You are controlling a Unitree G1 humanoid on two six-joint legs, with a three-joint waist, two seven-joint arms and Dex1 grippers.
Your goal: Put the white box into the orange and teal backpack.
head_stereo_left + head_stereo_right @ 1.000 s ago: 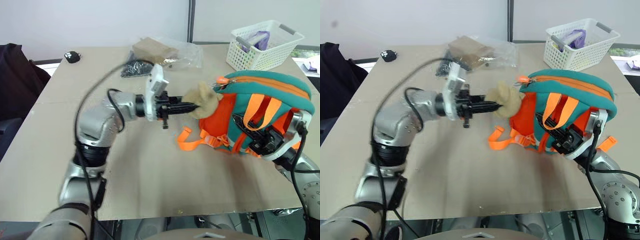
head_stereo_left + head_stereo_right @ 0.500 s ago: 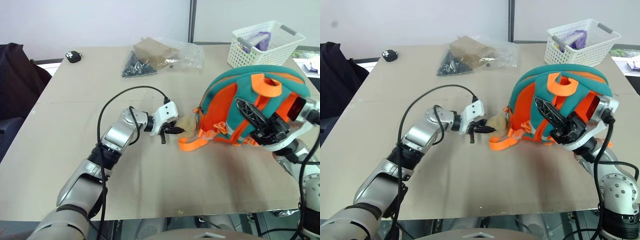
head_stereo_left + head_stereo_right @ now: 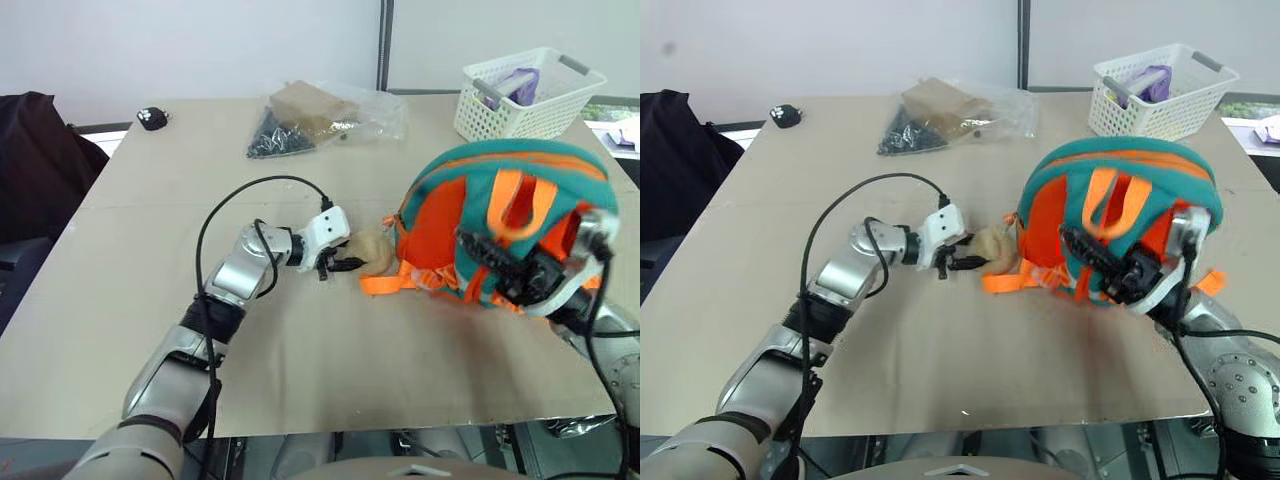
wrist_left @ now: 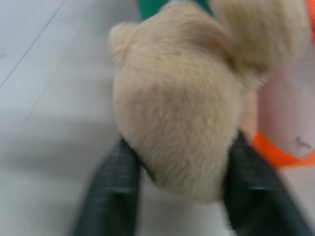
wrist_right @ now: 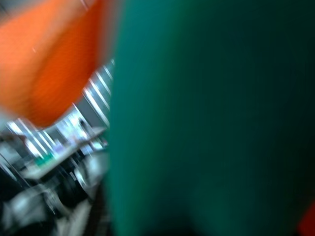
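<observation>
Left jaws (image 4: 179,191) straddling one plush bear (image 4: 192,108), right jaws' state unclear, one backpack (image 3: 500,225)

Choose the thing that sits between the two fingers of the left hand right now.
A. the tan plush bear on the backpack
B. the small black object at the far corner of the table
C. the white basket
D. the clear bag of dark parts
A: in the left wrist view the bear fills the gap between the two dark fingers, and the head view shows the left hand at the bear beside the backpack.
</observation>
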